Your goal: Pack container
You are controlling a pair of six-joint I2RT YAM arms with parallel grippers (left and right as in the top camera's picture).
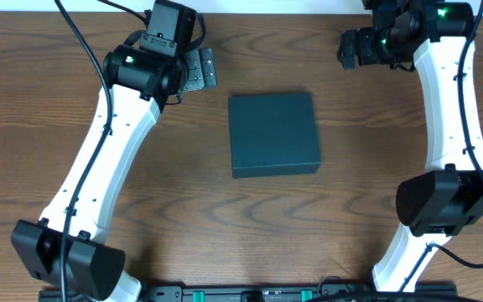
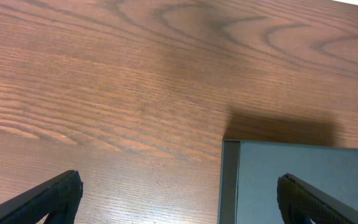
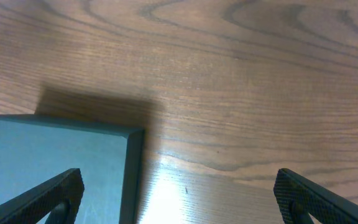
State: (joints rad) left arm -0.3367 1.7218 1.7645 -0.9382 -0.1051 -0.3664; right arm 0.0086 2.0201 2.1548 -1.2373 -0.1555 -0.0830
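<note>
The container (image 1: 273,134) is a dark teal-green square box lying flat at the middle of the table with its lid down. My left gripper (image 1: 209,68) hovers open just off its far left corner, with nothing between the fingers. In the left wrist view the container (image 2: 297,183) fills the lower right, and the left gripper (image 2: 179,200) hovers beside its edge. My right gripper (image 1: 345,50) stands open beyond the far right corner, apart from the box. Its wrist view shows the container (image 3: 55,162) at lower left under the empty right gripper (image 3: 179,199).
The table (image 1: 57,101) is brown wood grain. The two white arms run down the left and right sides to black bases at the near edge (image 1: 250,294).
</note>
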